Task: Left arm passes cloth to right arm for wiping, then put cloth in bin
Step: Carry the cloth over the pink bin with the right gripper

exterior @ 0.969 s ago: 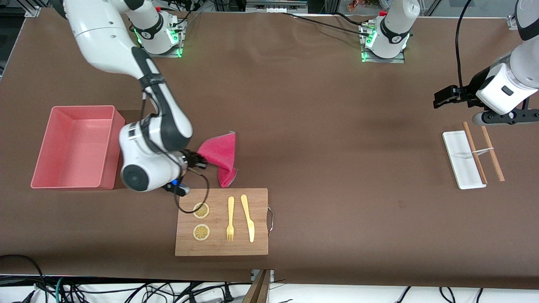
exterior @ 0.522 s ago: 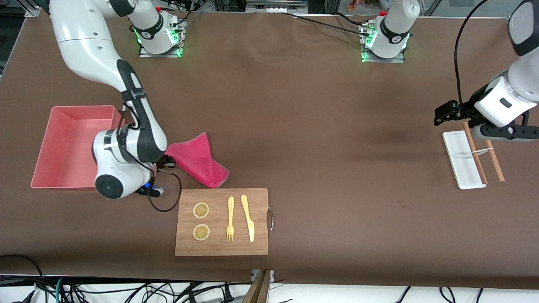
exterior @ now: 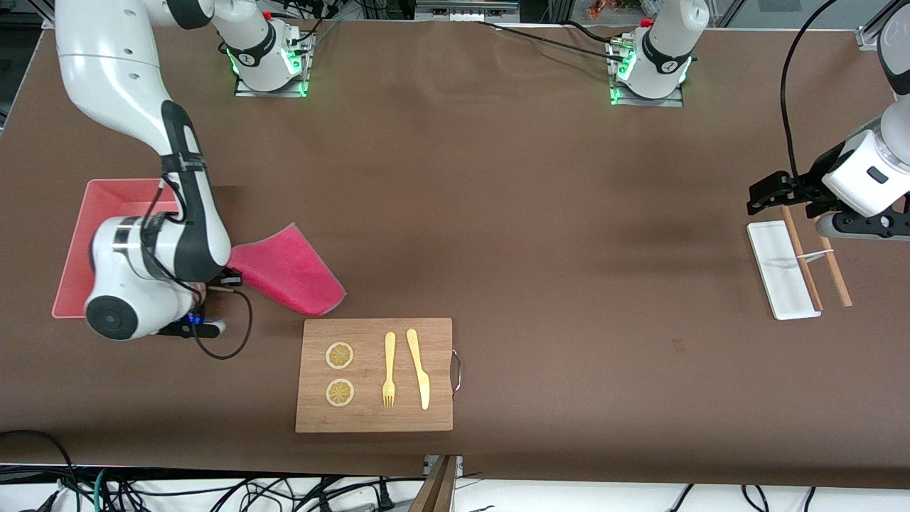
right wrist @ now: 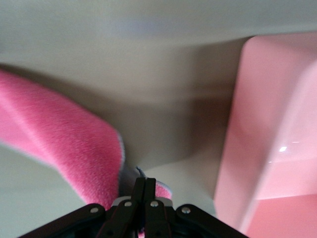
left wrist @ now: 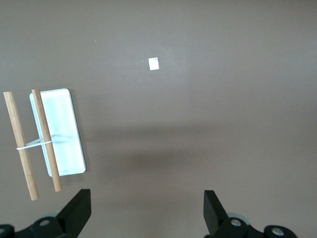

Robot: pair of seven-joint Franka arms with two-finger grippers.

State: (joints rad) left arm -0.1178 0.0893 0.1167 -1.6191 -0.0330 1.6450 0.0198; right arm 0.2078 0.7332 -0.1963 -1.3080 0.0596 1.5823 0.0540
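Observation:
The magenta-pink cloth (exterior: 288,272) hangs by one corner from my right gripper (exterior: 226,279), which is shut on it. It trails out toward the cutting board. In the right wrist view the cloth (right wrist: 64,134) spreads away from the closed fingertips (right wrist: 143,182), its grey edging showing. The salmon-pink bin (exterior: 75,245) stands right beside that gripper, partly hidden by the right arm; its wall (right wrist: 267,124) fills one side of the right wrist view. My left gripper (exterior: 764,193) hovers open and empty (left wrist: 147,201) near the white tray, and that arm waits.
A wooden cutting board (exterior: 375,409) with two lemon slices, a fork and a knife lies nearer the front camera than the cloth. A white tray (exterior: 780,269) with two banded wooden sticks (exterior: 832,267) lies at the left arm's end.
The right arm has swung toward the bin, dragging the cloth with it and spreading it flatter. The left gripper has drifted a little toward the white tray.

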